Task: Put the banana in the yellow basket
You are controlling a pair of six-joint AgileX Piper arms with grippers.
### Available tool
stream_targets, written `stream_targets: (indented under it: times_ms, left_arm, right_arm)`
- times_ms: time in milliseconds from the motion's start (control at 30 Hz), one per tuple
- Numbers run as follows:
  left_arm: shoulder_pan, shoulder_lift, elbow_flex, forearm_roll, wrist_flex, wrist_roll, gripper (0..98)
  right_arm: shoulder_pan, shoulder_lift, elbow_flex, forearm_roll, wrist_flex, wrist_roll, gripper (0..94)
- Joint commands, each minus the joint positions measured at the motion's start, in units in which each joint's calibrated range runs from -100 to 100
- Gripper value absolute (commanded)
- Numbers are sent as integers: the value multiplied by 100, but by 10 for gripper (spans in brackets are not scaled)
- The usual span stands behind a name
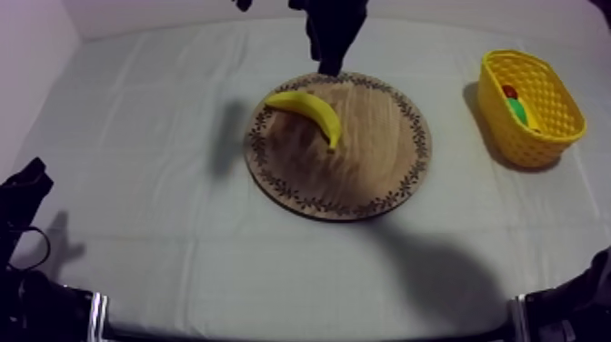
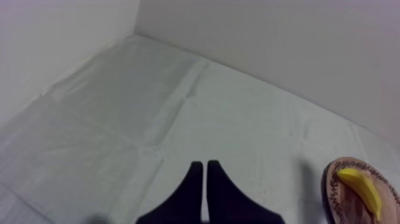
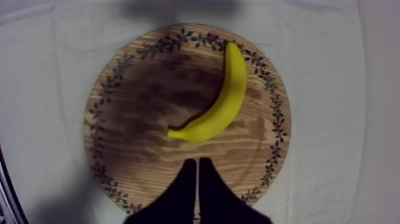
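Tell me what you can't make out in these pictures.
Top view: in the yellow basket, a red piece and a green piece peek out; the basket's wall hides the rest, so their kinds are unclear.
Right wrist view: the right gripper, shut, covers a stretch of rim of the wooden board.
Left wrist view: the picture's edge cuts off most of the board beside the banana.

Curved yellow banana (image 1: 309,111) flat on wooden board (image 1: 364,168); yellow basket (image 1: 525,141) well apart.

Lab-style test bench, cloth-draped table (image 1: 182,227) (grey-white), bare pale walls (image 2: 268,36), black robot arm (image 1: 23,209)
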Motion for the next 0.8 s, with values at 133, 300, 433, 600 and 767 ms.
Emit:
stream_targets:
  times_ms: [133, 300, 433, 600, 767]
  left_arm:
    - [1, 0, -1, 4, -1, -1, 1]
    - [1, 0, -1, 4, -1, -1, 1]
    - [1, 0, -1, 4, -1, -1, 1]
    - [1, 0, -1, 4, -1, -1, 1]
    - [1, 0, -1, 4, -1, -1, 1]
  right_arm:
    - [9, 281, -377, -19, 7, -487, 107]
    - [-11, 332, -453, 58, 3, -840, 383]
    - [-27, 336, -446, 132, -12, -978, 557]
    - [-34, 345, -409, 240, -23, -984, 703]
    - [-41, 403, -376, 341, -35, -985, 765]
